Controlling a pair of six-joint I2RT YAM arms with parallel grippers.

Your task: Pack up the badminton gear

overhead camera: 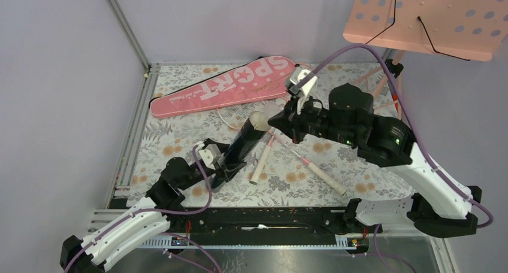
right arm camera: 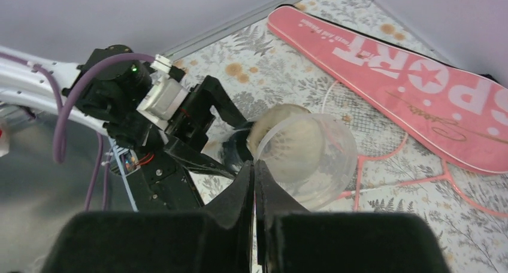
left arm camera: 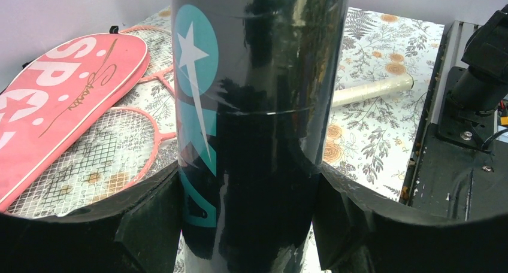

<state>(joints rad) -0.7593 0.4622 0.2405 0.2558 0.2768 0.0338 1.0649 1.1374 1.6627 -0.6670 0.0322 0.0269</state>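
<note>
The black tube [overhead camera: 242, 144] with teal marks [left arm camera: 257, 105] tilts up off the table, and my left gripper [overhead camera: 224, 165] [left arm camera: 245, 183] is closed on its lower part. Just off its upper end, where something pale shows, is a clear cap [overhead camera: 260, 118] [right arm camera: 311, 156]. My right gripper [overhead camera: 271, 120] [right arm camera: 254, 165] is shut on the cap's rim. The pink SPORT bag [overhead camera: 221, 87] [right arm camera: 407, 75] lies behind. Two pink-framed rackets [left arm camera: 102, 159] lie beside the bag, their pale handles [overhead camera: 262, 162] [overhead camera: 323, 176] pointing toward me.
A pink perforated music stand [overhead camera: 428, 18] hangs over the back right corner, its legs [overhead camera: 374, 75] on the table. A metal rail [overhead camera: 257, 216] runs along the near edge. Walls and an aluminium post [overhead camera: 126, 27] close the left and back.
</note>
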